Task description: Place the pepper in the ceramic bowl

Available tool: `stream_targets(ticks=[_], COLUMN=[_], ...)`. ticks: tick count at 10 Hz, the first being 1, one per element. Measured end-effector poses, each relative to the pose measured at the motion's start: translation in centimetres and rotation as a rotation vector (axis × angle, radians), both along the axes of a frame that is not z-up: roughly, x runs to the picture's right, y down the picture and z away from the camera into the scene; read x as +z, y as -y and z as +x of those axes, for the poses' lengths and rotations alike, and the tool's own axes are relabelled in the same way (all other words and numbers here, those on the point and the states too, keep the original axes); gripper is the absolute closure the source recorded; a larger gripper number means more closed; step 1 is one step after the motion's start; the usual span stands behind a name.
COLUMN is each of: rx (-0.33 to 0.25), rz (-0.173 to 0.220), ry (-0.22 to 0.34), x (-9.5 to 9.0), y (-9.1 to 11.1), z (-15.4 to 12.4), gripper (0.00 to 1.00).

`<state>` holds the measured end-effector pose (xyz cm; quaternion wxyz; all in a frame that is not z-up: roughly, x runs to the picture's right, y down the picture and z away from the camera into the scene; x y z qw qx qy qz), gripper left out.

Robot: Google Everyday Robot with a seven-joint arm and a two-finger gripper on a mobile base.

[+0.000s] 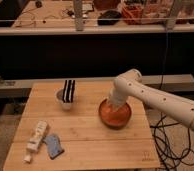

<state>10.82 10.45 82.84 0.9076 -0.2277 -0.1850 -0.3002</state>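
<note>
The ceramic bowl (115,115) is a wide glossy orange bowl on the right part of the wooden table (90,145). My gripper (114,103) reaches down into the bowl from the right, at the end of the white arm (155,100). The gripper's end is down inside the bowl. The pepper is not visible; it is hidden by the gripper or the bowl.
A small pale cup with a black-and-white striped object (68,94) stands left of the bowl. A white bottle (36,139) and a blue object (53,146) lie at the table's front left. Black cables (172,140) hang at the right. A cluttered bench stands behind.
</note>
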Motion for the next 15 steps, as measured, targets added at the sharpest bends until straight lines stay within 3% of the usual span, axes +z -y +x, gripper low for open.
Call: stream_targets(ticks=[15], rx=[0.003], rz=[-0.018], ry=[-0.004], x=[-0.2], y=[-0.18], z=[0.11], gripper=[0.98])
